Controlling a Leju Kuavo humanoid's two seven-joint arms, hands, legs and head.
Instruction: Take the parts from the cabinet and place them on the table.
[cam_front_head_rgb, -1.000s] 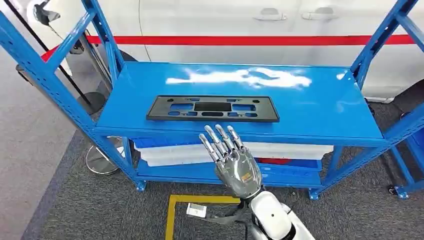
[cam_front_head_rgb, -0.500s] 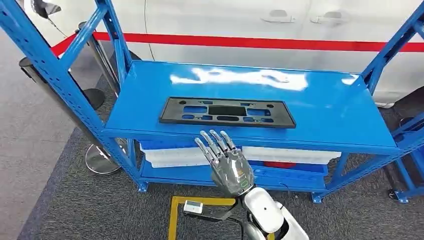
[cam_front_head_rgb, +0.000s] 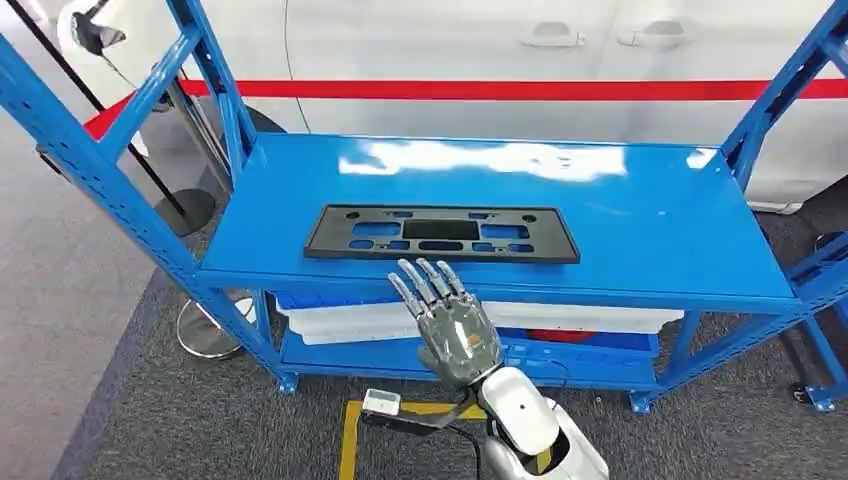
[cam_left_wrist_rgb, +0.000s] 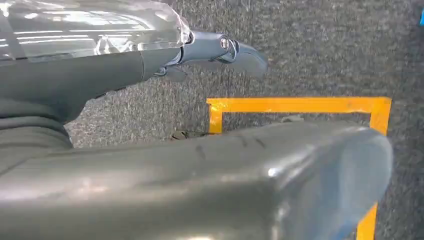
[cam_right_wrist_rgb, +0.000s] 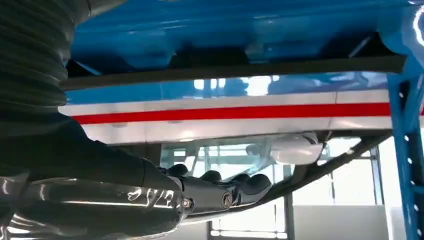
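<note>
Fingers (cam_front_head_rgb: 425, 285) of the robot's right hand (cam_front_head_rgb: 450, 325) stretch forward, slightly spread and holding nothing, their tips just short of the near edge of the blue shelf (cam_front_head_rgb: 650, 225). The hand sits a little below and in front of that edge, palm down, at the end of a silver arm rising from the bottom of the head view. The part (cam_front_head_rgb: 442, 233), a flat black rectangular frame with cut-out slots, lies on the shelf close to its near edge, left of centre, just beyond the fingertips and not touched by them. White trays (cam_front_head_rgb: 600, 318) rest on a lower level of the blue cabinet. Behind the rack stands a white vehicle (cam_front_head_rgb: 450, 50) with a red barrier belt in front of it. A yellow taped outline (cam_front_head_rgb: 345, 440) marks the grey carpet below. In the left wrist view the left hand (cam_left_wrist_rgb: 150, 50) hangs over the carpet, one finger (cam_left_wrist_rgb: 235, 50) extended; whether the others are spread or closed cannot be told.
</note>
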